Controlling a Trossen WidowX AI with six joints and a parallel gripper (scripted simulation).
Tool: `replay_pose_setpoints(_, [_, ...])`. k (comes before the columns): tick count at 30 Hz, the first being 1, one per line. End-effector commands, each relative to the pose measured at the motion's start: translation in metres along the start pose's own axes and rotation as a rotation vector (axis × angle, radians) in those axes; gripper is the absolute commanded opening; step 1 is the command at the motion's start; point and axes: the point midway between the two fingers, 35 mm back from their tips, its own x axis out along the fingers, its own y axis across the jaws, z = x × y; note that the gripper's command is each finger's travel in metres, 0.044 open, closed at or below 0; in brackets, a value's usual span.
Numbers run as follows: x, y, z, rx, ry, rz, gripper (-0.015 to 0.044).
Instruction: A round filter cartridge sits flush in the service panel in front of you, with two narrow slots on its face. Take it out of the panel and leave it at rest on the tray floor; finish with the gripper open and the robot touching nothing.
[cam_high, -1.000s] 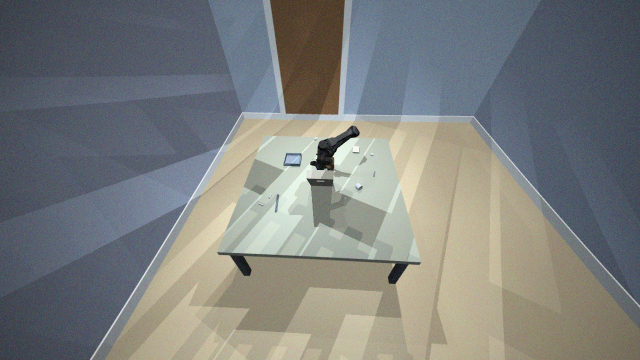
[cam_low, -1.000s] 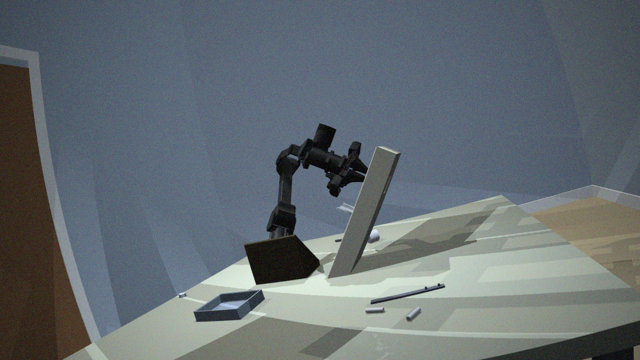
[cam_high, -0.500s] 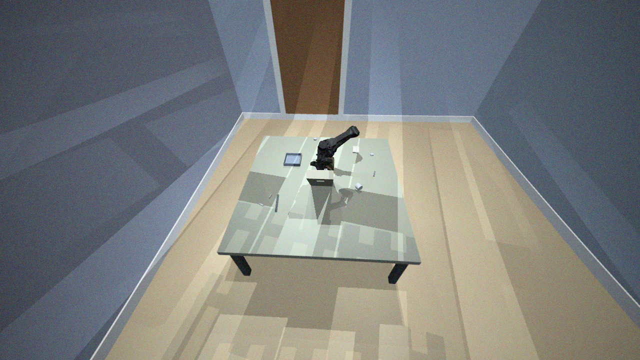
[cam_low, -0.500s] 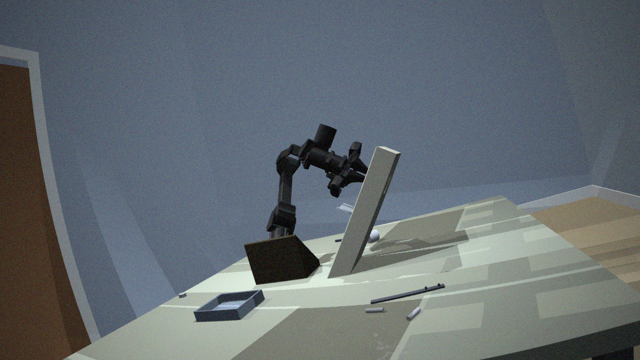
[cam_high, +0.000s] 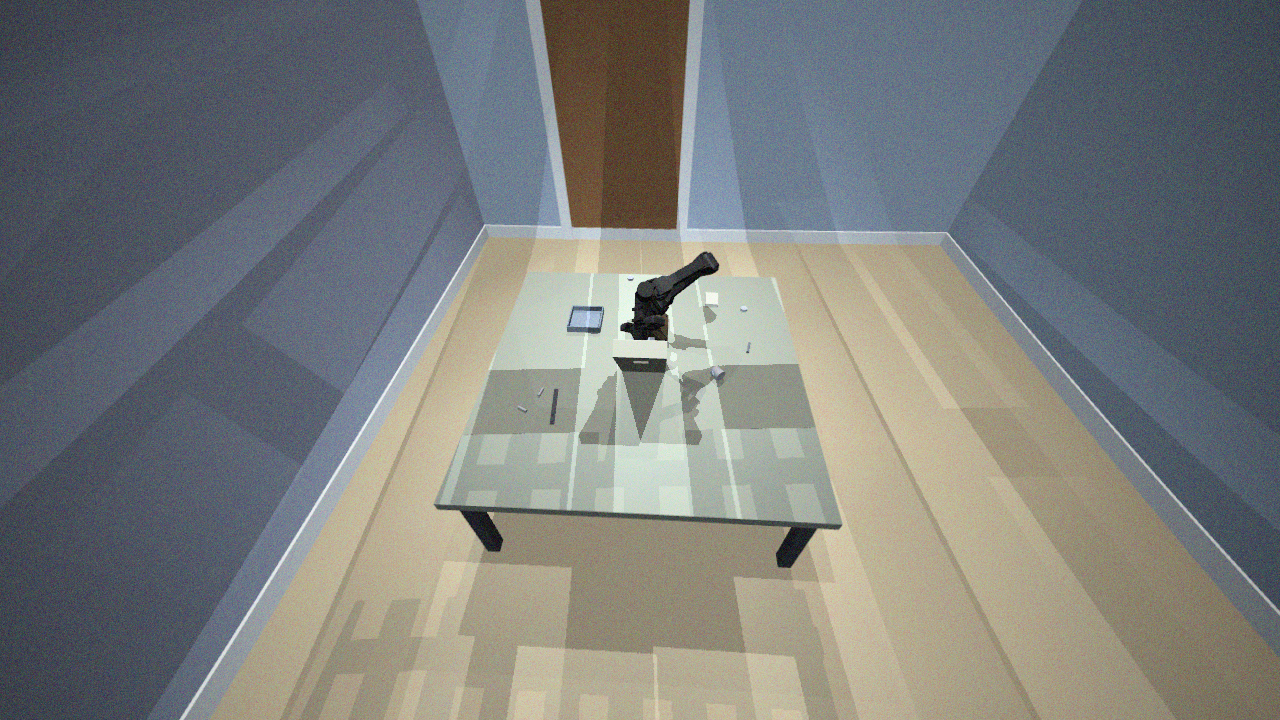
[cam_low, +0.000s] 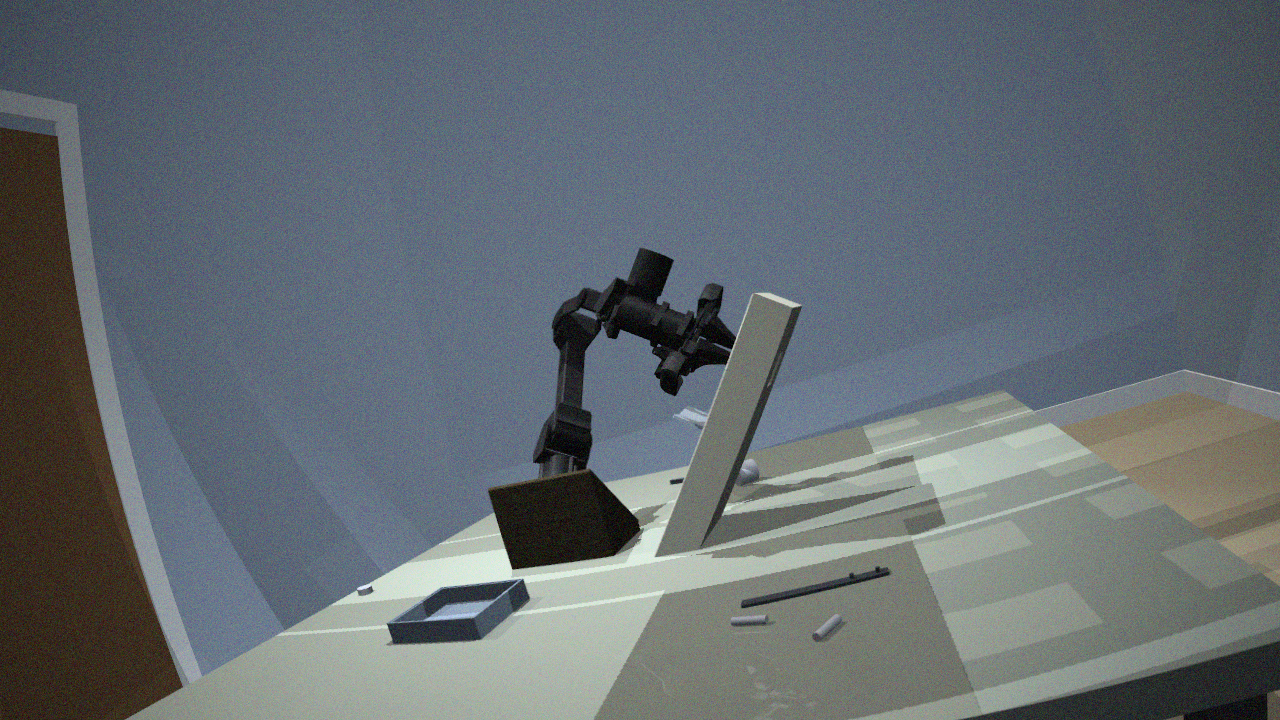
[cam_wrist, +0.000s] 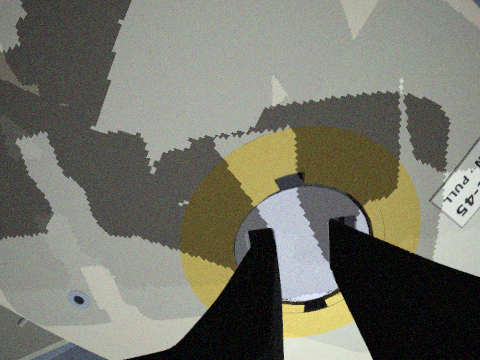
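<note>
My gripper (cam_low: 732, 351) (cam_wrist: 298, 236) is lined up with the cartridge (cam_wrist: 299, 260), fingertips at its two slots. Cartridge sits within the yellow ring (cam_wrist: 400, 225) on the tilted panel (cam_low: 735, 420) (cam_wrist: 200, 65). Tray (cam_high: 585, 330) (cam_low: 438, 630) stands apart on the table (cam_high: 653, 483) (cam_low: 1029, 573).

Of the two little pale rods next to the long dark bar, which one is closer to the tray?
The rod lying roughly level across the exterior view; the other slants and sits farther from the tray.

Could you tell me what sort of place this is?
Probably a robot test room: a tabletop arm works at a leaning service panel, with a shallow tray nearby and a brown door behind.
</note>
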Motion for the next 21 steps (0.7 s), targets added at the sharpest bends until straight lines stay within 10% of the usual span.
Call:
replay_pose_setpoints(1, [0.0013, -0.0003, 0.0001, 0.02, 0.001, 0.002, 0.0])
replay_pose_setpoints(21, [0.0055, 0.0002, 0.0005, 0.711, 0.004, 0.007, 0.0])
